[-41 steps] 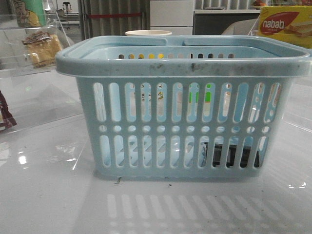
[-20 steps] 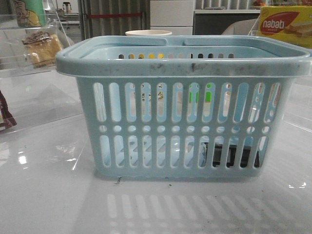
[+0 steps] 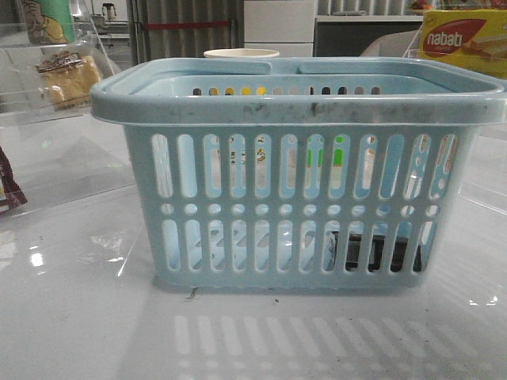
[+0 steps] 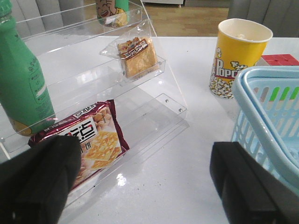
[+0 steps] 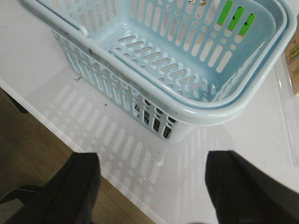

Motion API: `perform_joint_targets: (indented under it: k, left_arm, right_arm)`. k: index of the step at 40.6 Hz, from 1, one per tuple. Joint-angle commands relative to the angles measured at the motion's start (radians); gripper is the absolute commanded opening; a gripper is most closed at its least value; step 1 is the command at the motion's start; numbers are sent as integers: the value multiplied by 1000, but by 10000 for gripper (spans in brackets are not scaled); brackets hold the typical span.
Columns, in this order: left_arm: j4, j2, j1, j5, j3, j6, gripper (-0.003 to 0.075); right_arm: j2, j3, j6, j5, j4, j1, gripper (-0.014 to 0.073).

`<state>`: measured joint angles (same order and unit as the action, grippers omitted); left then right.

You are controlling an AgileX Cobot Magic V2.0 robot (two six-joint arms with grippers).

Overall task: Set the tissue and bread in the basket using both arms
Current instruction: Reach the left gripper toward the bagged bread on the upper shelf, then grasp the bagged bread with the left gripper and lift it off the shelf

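- Left gripper: jaws spread wide, nothing between them, hanging over the table in front of the clear shelf. Right gripper: also spread and empty, out past the basket's corner.
- Bread sits on the shelf's middle step, wrapped, beyond the red-brown cracker packet. Don't grab that packet.
- Tissue: dark pack already on the basket floor, seen through the slots at its right end.
- Basket stands to the right of the shelf, just beside the popcorn cup.
- You likely go for the bread with the left arm: come in over the packet, clear the shelf lip, pinch the wrapper's sides.
- Mind the green bottle.
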<state>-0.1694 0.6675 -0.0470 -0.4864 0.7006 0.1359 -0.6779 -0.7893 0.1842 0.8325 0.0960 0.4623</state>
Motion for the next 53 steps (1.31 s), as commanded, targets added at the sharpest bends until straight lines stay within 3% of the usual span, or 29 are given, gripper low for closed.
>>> perform_joint_targets:
  k: [1,10,31,53]
  left_arm:
    - [-15,89,6,156,37,-2,643]
    - [-15,350,6,210,161,-2,643]
    - [-18,938,6,216,635,-2,643]
    - [2,1270,6,254,929,-2,632]
  right_arm:
    - [2,-28,9,-64,-7,0,574]
    - [2,-28,9,-64,-7,0,574]
    - [2,-28,9,-64,-7,0,574]
    - [2,-28,9,-64,-7,0,574]
